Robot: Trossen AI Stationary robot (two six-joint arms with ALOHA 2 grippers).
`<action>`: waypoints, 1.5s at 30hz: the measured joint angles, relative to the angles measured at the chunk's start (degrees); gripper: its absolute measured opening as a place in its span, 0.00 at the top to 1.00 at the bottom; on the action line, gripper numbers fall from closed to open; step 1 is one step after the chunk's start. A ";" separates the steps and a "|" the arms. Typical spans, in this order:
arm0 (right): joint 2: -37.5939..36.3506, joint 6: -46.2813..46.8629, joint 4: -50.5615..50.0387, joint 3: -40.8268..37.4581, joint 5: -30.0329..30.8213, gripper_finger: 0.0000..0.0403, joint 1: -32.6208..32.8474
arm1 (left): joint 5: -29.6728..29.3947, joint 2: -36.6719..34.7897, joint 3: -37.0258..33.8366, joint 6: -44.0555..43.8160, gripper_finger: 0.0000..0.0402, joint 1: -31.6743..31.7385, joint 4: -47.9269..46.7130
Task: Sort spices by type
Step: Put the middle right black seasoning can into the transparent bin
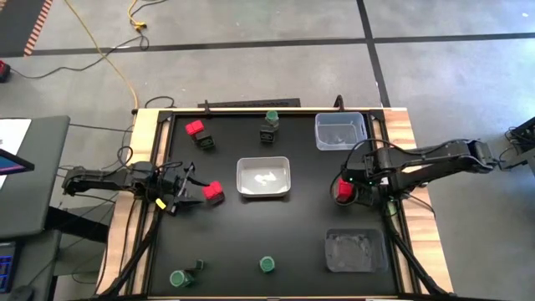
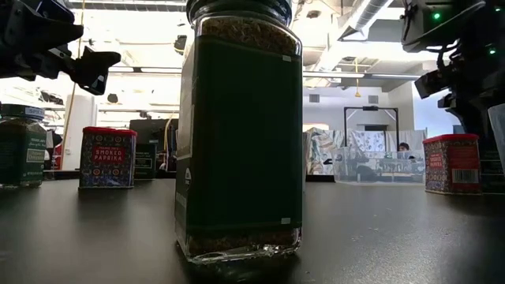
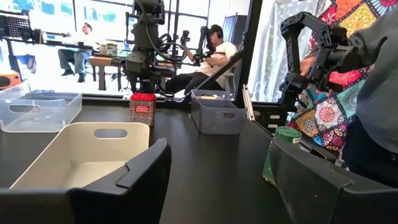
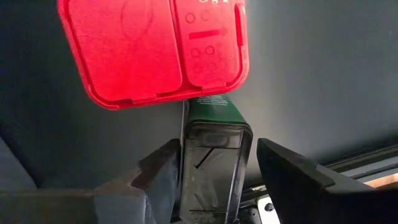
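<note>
Sorting looks barely begun to me: the white tray (image 1: 264,178), the clear tub (image 1: 340,130) and the grey tray (image 1: 355,251) on the matt black worktop (image 1: 234,242) all sit empty. Spices lie scattered: boxy red paprika tins (image 1: 195,128), square green-lidded jars (image 1: 267,265). The left hand (image 1: 185,194) hangs with its fingers apart beside a red tin (image 1: 213,193). The right hand (image 4: 214,165) hangs parted over a glossy glass jar (image 4: 214,162), next to a red lid (image 4: 155,46).
</note>
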 joint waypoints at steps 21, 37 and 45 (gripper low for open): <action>-0.06 0.17 0.19 0.00 -0.02 0.58 -0.01 | 0.00 0.01 -0.02 0.00 0.35 0.00 0.01; -0.06 1.24 -0.52 0.02 -0.02 0.59 0.00 | -0.02 0.01 0.00 0.00 0.35 0.00 0.01; -0.06 3.08 -2.58 1.08 -0.46 0.60 0.01 | 0.01 0.02 0.00 0.00 0.35 0.01 0.01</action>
